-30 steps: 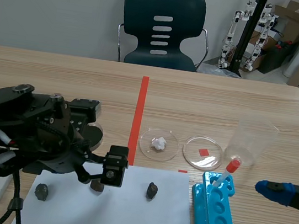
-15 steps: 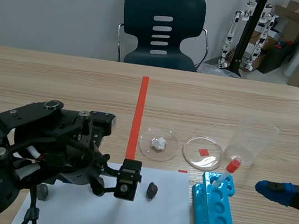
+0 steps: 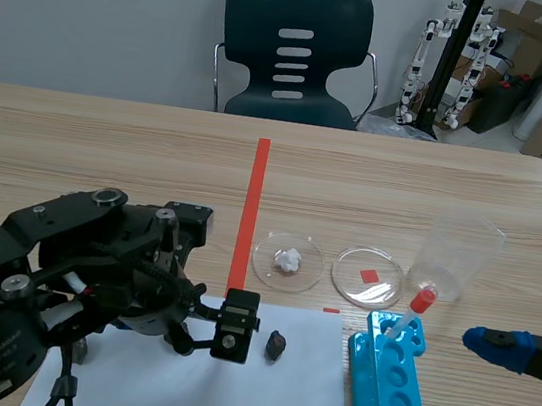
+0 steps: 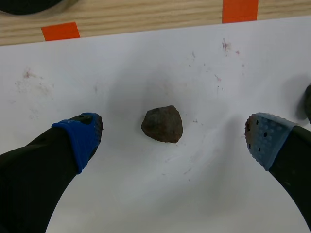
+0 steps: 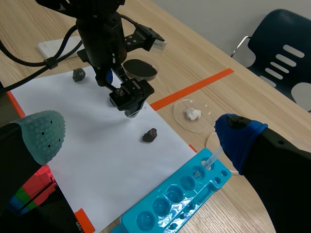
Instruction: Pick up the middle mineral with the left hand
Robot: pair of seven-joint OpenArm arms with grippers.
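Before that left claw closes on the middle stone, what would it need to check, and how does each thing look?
1. Left gripper open: ok, its fingers stand wide apart.
2. Middle mineral between the fingers: ok, roughly centred.
3. Gripper low enough to close on the mineral: cannot tell.
4. Neighbouring mineral clear of the fingers: ok, close beside the gripper but apart.
5. White paper lying flat under the mineral: ok.

left arm (image 3: 60,264): black, silver screws, black cables | left pads (image 4: 81,137): blue, dotted | right pads (image 5: 41,133): grey-green, blue
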